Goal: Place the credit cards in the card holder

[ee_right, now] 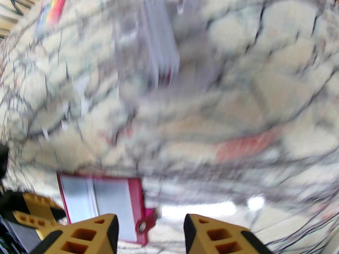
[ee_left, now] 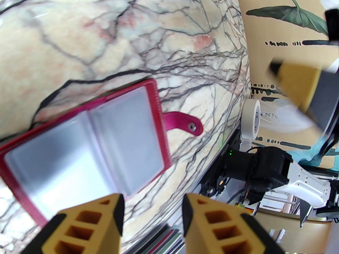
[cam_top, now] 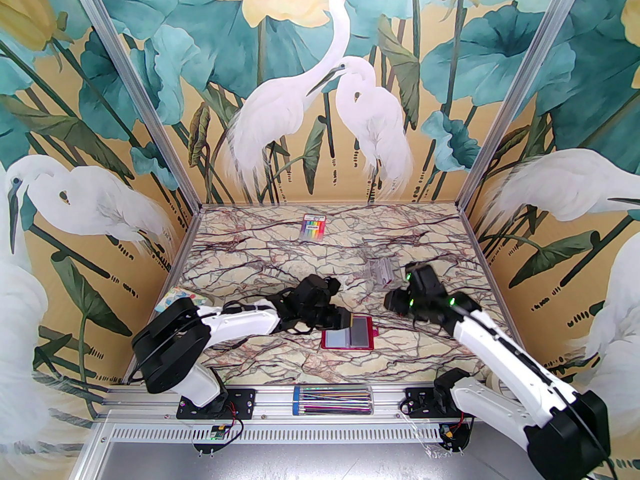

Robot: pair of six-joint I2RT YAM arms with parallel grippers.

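Observation:
The card holder (cam_top: 348, 332) lies open and flat on the marble table, a dark red wallet with its snap tab (ee_left: 185, 123) pointing right and grey faces showing through its clear sleeves. My left gripper (cam_top: 339, 319) hovers at its upper left edge, open and empty (ee_left: 152, 213). A stack of pale grey credit cards (ee_right: 161, 44) stands in a small clear box (cam_top: 380, 270) behind the holder, blurred in the right wrist view. My right gripper (cam_top: 392, 300) hangs between the box and the card holder (ee_right: 100, 202), open with nothing in it (ee_right: 151, 229).
A rainbow-striped pack (cam_top: 312, 226) lies near the back wall. A colourful patterned square (cam_top: 185, 295) sits at the table's left edge behind the left arm. A clear tube of pens (cam_top: 332, 400) rests on the front rail. A tape roll (ee_left: 251, 120) stands off the table's right side.

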